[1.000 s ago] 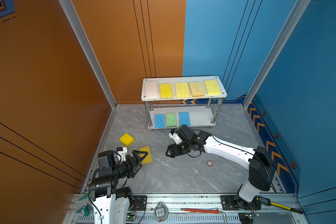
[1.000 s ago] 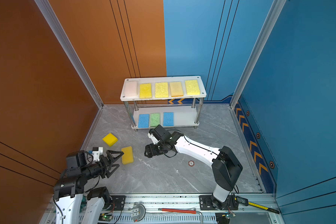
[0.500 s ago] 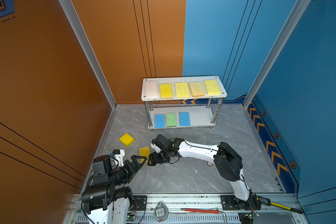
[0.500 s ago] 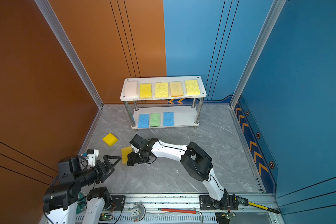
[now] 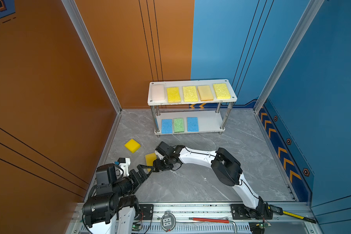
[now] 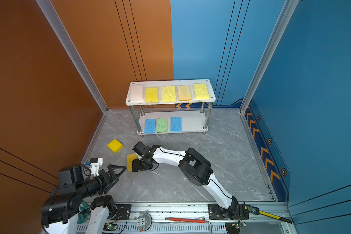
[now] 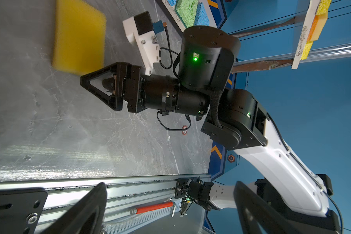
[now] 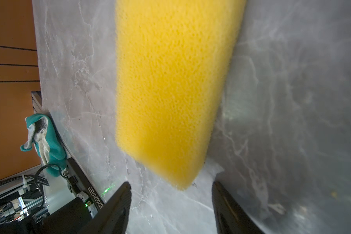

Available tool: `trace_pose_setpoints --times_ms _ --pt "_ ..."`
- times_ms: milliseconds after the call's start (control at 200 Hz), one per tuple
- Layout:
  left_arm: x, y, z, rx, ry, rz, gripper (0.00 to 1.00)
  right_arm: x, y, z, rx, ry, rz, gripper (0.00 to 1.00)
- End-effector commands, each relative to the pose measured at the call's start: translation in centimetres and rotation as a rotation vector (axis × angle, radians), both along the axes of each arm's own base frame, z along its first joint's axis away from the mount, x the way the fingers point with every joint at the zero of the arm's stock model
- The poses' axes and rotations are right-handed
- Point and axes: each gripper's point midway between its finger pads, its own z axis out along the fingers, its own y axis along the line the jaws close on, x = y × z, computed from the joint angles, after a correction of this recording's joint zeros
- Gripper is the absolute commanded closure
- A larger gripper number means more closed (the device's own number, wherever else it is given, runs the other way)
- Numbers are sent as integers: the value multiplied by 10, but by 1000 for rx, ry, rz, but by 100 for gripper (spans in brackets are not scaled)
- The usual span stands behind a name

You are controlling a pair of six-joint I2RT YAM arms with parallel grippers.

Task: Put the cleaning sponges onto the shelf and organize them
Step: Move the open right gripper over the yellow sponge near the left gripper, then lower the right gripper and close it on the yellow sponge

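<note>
My right gripper (image 6: 134,165) hangs low over the grey marbled floor (image 5: 190,182), jaws apart and holding nothing. Just ahead of it a yellow rectangular foam sponge (image 8: 170,91) lies flat on that floor. In the right wrist view one corner of its short end points into the gap between the black fingertips (image 8: 120,202). Its long axis runs away from them, so I judge a short push forward would let the jaws close across its narrow width. In both top views this sponge sits at the gripper's left, touching or very nearly so; I cannot tell which. My left gripper (image 5: 147,172), jaws spread wide and empty, hovers near the same sponge from the near-left side, but the right one is closer. A second yellow foam block (image 5: 132,145) lies well apart, farther left toward the orange wall (image 5: 49,101), on the left arm's side. Beyond both stands the two-tier shelf (image 5: 190,103) of white boards on shiny metal posts. Its top board carries five in a row: a pale pinkish-white sponge (image 5: 158,92), then four yellow or yellow-orange sponges (image 5: 190,93). Its lower board holds a blue sponge (image 5: 166,126), a green sponge (image 5: 179,125) and another blue sponge (image 5: 192,124) side by side at the left. The right part of that board is bare.
</note>
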Motion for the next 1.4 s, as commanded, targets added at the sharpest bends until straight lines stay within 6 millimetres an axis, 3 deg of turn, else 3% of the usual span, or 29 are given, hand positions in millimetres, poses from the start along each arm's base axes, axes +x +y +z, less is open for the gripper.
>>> trace_pose_setpoints --times_ms 0,180,215,420,856,971,1081,1276,1391 --pt "-4 1 0 29 0 -15 2 12 2 -4 -10 -18 -31 36" --pt "-4 0 0 33 2 -27 2 22 -3 -12 -29 -22 -61 39" --pt "-4 0 0 33 2 -30 2 29 3 -2 -6 -37 -69 40" --pt "-10 -1 -2 43 9 -38 2 39 5 -7 -9 -39 -91 43" --pt "-13 -1 -8 55 31 -51 2 36 6 -15 -55 -71 -50 52" --pt "-14 -1 -9 55 32 -51 2 36 6 -15 -63 -79 -43 61" --pt "-14 -1 -10 54 34 -53 2 36 5 -14 -65 -84 -42 63" --pt "-15 -1 -11 52 35 -51 2 38 6 -7 -57 -101 -42 81" --pt "-16 -2 -13 51 39 -51 2 39 6 -1 -50 -110 -41 86"
